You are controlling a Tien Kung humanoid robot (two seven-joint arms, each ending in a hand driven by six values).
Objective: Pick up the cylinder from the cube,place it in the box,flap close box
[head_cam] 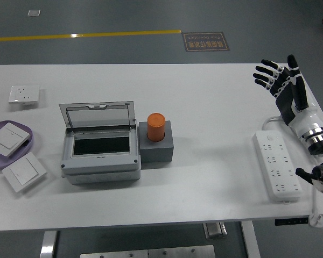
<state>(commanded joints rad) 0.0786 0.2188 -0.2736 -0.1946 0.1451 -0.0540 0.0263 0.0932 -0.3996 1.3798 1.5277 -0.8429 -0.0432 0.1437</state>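
Orange cylinder (156, 127) stands on grey cube (156, 142) beside open box (101, 142); right hand (282, 81) spread, empty

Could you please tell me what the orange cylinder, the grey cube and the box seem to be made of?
Orange cylinder: probably matte plastic, uniform colour without glare. Grey cube: dull and dark, plastic or painted metal; unclear. Box: likely light grey moulded plastic, with a see-through tinted lid, probably clear plastic.

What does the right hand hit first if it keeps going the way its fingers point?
Nothing on the table, as far as the picture shows. The right hand, open, points up-left toward the bare far edge of the table, well clear of the orange cylinder; height is unclear.
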